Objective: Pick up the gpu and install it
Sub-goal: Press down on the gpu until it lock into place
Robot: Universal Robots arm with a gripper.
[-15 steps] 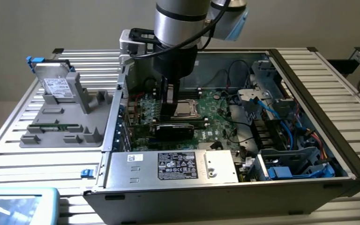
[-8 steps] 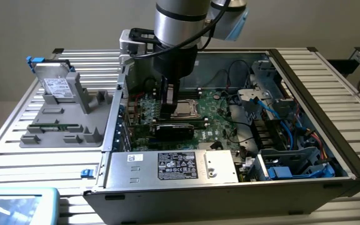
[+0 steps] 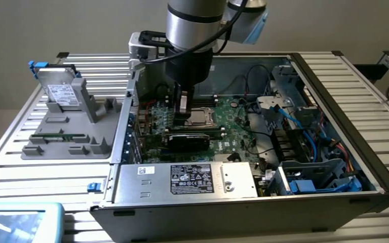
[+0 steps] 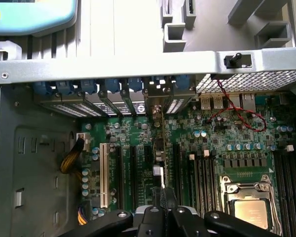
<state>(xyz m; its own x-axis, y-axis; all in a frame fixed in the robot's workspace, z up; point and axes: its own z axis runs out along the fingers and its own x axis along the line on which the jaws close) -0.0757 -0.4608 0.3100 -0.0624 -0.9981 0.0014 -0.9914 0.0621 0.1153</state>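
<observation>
gripping the upright gpu (image 4: 159,148) edgewise, hand (image 4: 164,203) clamped tight over the motherboard (image 4: 222,143)

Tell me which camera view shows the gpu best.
The exterior view: the gpu shows its black cooler face there, standing on the motherboard inside the case. The wrist view sees it edge-on, a thin strip running from the fingers toward the rear slot brackets.

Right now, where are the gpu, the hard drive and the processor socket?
gpu (image 4: 159,143): wrist view, on its thin edge, seen edge-on.
hard drive (image 3: 62,92): exterior view, on its white label.
processor socket (image 4: 250,210): wrist view, on the chip's silver lid.
</observation>
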